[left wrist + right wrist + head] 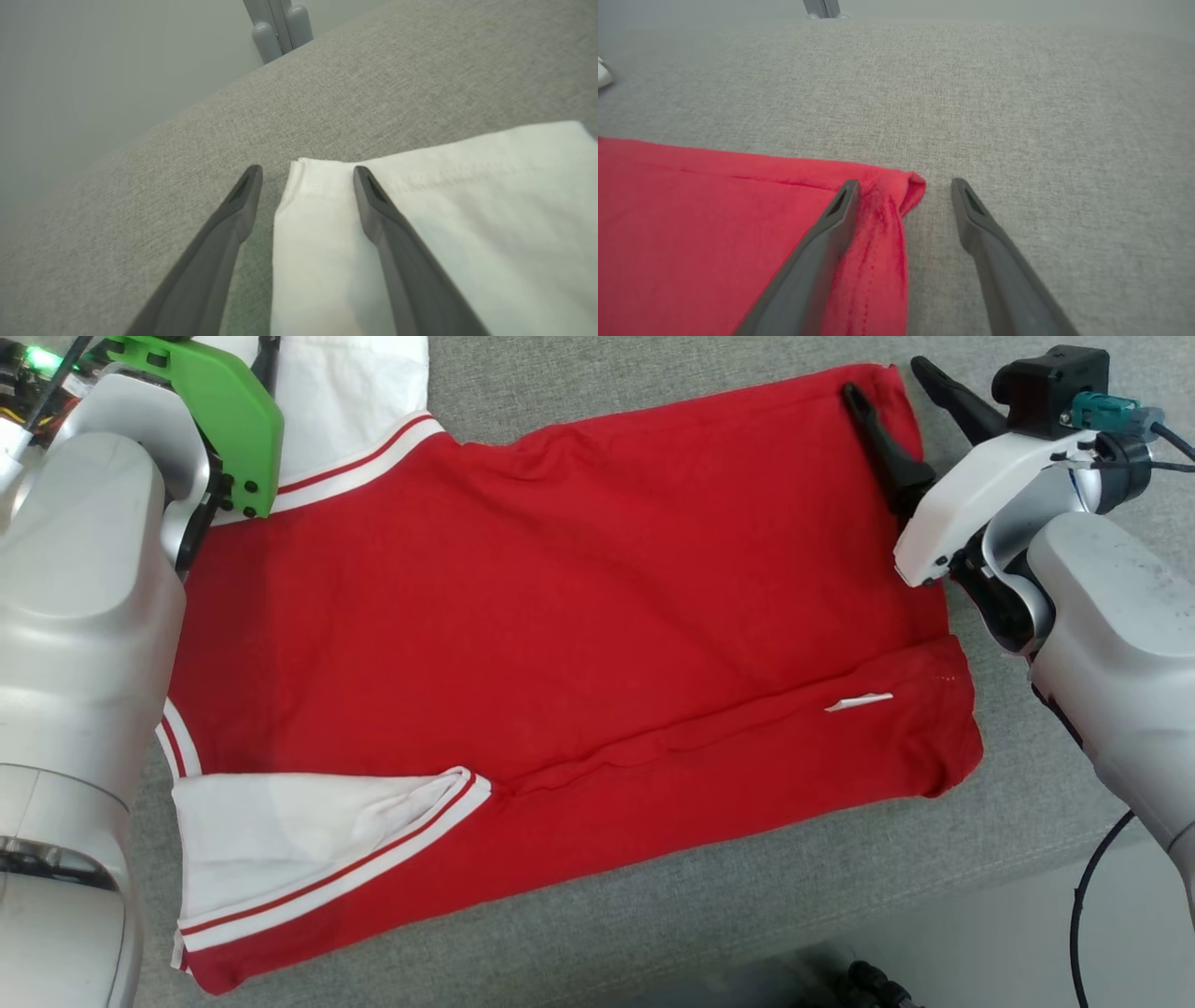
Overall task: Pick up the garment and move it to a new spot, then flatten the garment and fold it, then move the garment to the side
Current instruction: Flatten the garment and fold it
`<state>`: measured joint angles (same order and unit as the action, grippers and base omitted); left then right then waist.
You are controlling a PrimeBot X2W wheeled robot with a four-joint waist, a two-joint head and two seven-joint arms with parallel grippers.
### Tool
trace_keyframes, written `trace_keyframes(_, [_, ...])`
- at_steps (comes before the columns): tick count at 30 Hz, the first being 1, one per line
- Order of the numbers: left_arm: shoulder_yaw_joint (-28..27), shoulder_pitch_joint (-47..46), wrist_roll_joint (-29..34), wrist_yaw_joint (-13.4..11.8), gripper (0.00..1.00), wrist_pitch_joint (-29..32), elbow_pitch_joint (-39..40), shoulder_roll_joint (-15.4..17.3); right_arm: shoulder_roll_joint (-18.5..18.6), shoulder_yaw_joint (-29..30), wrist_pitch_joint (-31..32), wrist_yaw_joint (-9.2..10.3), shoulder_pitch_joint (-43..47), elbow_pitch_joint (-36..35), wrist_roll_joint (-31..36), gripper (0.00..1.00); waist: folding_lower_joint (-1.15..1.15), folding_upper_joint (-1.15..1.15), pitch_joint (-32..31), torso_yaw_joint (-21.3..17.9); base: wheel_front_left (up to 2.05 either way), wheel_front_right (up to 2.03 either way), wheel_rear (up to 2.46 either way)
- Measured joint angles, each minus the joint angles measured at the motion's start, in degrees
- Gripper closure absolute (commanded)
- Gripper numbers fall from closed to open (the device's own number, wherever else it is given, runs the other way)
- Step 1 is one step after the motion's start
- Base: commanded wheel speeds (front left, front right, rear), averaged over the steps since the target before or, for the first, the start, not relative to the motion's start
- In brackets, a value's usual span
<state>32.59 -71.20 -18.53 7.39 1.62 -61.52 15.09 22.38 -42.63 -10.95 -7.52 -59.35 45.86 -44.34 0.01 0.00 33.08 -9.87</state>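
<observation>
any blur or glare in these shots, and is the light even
Head view: soft even light, no glare, red shirt sharp, the grey forearm at the left edge softer. Left wrist view: white sleeve washed out, lower fingers soft. Right wrist view: shirt corner crisp by the fingertips, near cloth blurred.

Bright, even, diffuse light; faint soft shadows; wrist views blurred near the lens, bowed at edges.

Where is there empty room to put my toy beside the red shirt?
Bare grey surface lies beyond the far edge of the red shirt, between the white sleeve and the right claw. Another bare strip runs along its near hem. Crowded: the far corners, where the left claw straddles the sleeve and the right claw the red corner.
</observation>
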Motion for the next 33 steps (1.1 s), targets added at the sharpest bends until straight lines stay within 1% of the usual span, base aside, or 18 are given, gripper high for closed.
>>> trace_keyframes(1, [0.26, -0.08, -0.31, 0.0, 0.35, -0.02, -0.14, -0.23, -0.09, -0.51, 0.36, -0.01, -0.16, 0.41, -0.67, 0.2, 0.0, 0.0, 0.07, 0.15, 0.0, 0.0, 0.0])
trace_keyframes(2, [0.57, -0.15, -0.73, 0.0, 0.71, -0.26, -0.32, -0.42, -0.09, -1.0, 0.63, 0.0, -0.32, 0.79, -1.2, 0.58, 0.0, 0.0, 0.13, 0.31, 0.0, 0.0, 0.0])
trace_keyframes(3, [0.9, -0.23, -1.19, 0.0, 1.0, -0.41, -0.47, -0.69, -0.01, -1.4, 0.73, -0.01, -0.62, 1.05, -1.72, 0.84, 0.0, 0.0, 0.16, 0.49, 0.0, 0.0, 0.0])
trace_keyframes(4, [1.16, -0.24, -1.48, 0.0, 1.0, -0.47, -0.62, -0.91, 0.07, -1.65, 0.73, 0.0, -0.88, 1.21, -2.14, 1.0, 0.0, 0.0, 0.16, 0.65, 0.0, 0.0, 0.0])
trace_keyframes(12, [2.41, -0.47, -3.49, 0.03, 1.0, -4.31, -1.07, -1.14, 1.51, -3.91, -1.35, -0.02, -1.23, 2.61, -4.64, 1.0, 0.0, 0.0, -0.83, 1.99, 0.0, 0.0, 0.0])
trace_keyframes(16, [2.66, -0.63, -4.8, 0.03, 1.0, -7.2, -0.34, -1.71, 2.1, -3.87, -3.11, -0.02, -1.37, 2.94, -5.0, 1.0, 0.0, 0.0, -2.0, 2.79, 0.0, 0.0, 0.0])
trace_keyframes(22, [2.43, 0.39, -7.23, 0.04, 1.0, -12.2, 2.43, -2.82, 3.69, -2.89, -3.87, -0.02, 0.04, 1.97, -4.34, 1.0, 0.0, 0.0, -4.05, 4.6, 0.0, 0.0, 0.0])
trace_keyframes(28, [2.16, 4.74, -8.94, 0.05, 1.0, -15.01, 7.94, -3.18, 6.02, 3.08, -4.08, -0.02, 4.69, -3.09, -0.41, 1.0, -0.01, 0.0, -5.84, 6.79, 0.0, 0.0, 0.0])
trace_keyframes(33, [1.36, 11.33, -9.68, -1.63, 1.0, -16.04, 15.74, -2.96, 6.71, 8.55, -4.1, -0.02, 10.67, -7.08, 3.71, 1.0, 0.0, 0.0, -7.59, 8.11, 0.0, 0.0, 0.0])
